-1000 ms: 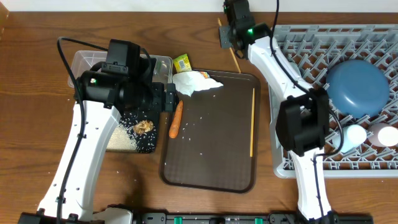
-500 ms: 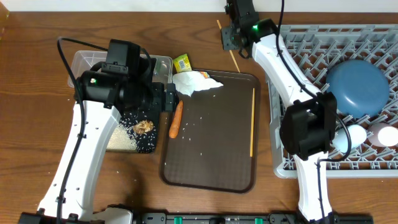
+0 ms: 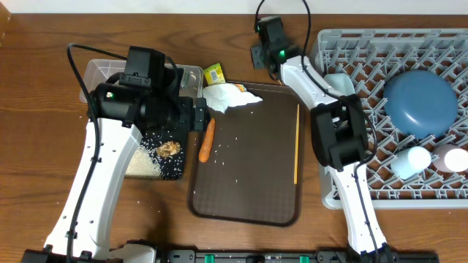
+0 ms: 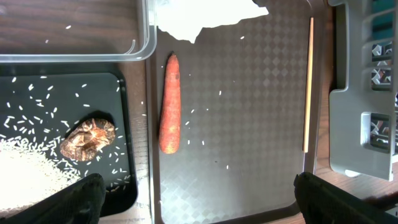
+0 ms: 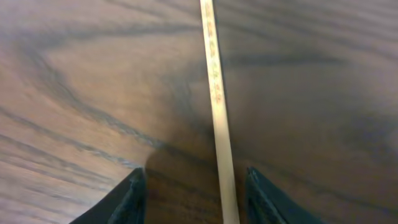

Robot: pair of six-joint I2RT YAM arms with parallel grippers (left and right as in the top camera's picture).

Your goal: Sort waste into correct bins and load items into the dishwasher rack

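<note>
light: even, moderately bright | shadows: soft, short | focus: right pincer blurred in close wrist view

carrot orange | serving tray dark brown, diamond pattern | shallow tray black, white-speckled | rack grey | plate blue | chopstick pale wood

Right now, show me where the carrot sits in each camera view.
Overhead: the carrot lies left of centre, just inside the left rim of the brown tray.
Left wrist: the carrot lies lengthwise up the picture, left of centre, inside the same rim.
Right wrist: not in it; only bare table and a chopstick.
Shared landmark: the brown tray, seen overhead and from the left wrist.
</note>
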